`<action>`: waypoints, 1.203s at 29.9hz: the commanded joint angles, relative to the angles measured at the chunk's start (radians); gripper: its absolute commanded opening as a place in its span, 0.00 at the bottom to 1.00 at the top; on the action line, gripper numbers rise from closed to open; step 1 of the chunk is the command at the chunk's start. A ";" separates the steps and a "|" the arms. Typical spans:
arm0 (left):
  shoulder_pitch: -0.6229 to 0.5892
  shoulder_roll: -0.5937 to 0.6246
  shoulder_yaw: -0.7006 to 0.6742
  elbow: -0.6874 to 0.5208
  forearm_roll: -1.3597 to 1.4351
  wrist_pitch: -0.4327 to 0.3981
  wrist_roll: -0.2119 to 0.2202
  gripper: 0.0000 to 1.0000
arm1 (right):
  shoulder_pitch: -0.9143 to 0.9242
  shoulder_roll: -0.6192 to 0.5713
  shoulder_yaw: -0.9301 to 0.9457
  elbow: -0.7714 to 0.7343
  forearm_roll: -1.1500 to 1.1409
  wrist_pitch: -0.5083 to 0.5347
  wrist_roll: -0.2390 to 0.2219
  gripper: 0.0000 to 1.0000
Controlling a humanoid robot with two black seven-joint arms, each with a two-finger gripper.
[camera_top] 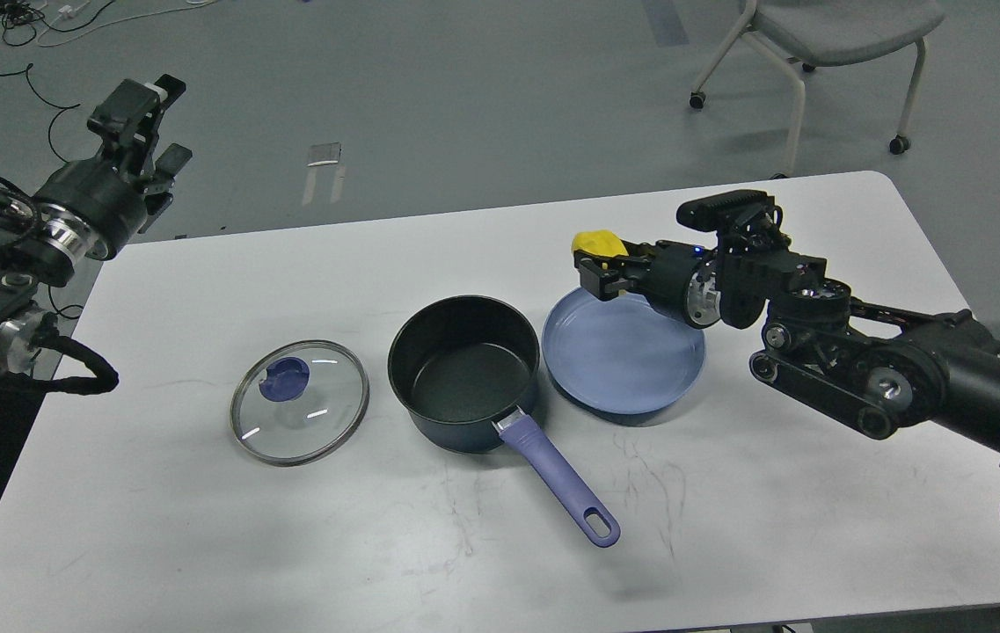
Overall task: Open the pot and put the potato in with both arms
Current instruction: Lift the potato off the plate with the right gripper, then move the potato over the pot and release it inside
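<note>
Your right claw (598, 264) pinches the potato (598, 242) above the plate's (631, 378) far rim; the open pot (463, 369) (lid (299, 402) off) sits toward the table's left edge from it.

The dark navy pot (464, 374) stands open and upright on the table, its purple handle toward me. My right gripper (594, 262) holds the yellow potato (600, 242) above the blue plate's far edge.
</note>
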 commanded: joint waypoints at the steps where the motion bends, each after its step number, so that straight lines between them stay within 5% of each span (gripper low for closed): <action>1: -0.001 -0.003 -0.001 0.000 0.001 0.000 0.000 0.98 | 0.038 0.005 -0.027 0.052 0.039 0.004 -0.020 0.36; 19: 0.001 0.011 -0.001 -0.002 0.000 0.014 0.000 0.98 | 0.033 0.198 -0.158 0.035 0.045 0.012 -0.012 0.38; 21: 0.001 0.012 -0.001 -0.002 0.000 0.014 0.000 0.98 | 0.035 0.213 -0.155 0.014 0.045 0.012 -0.012 0.46; 27: 0.001 0.015 -0.001 -0.002 0.000 0.014 0.000 0.98 | 0.039 0.224 -0.136 0.002 0.141 -0.008 -0.012 0.96; 36: -0.007 0.011 -0.005 -0.002 -0.008 0.014 0.000 0.98 | 0.045 0.227 -0.067 0.006 0.273 -0.117 -0.014 1.00</action>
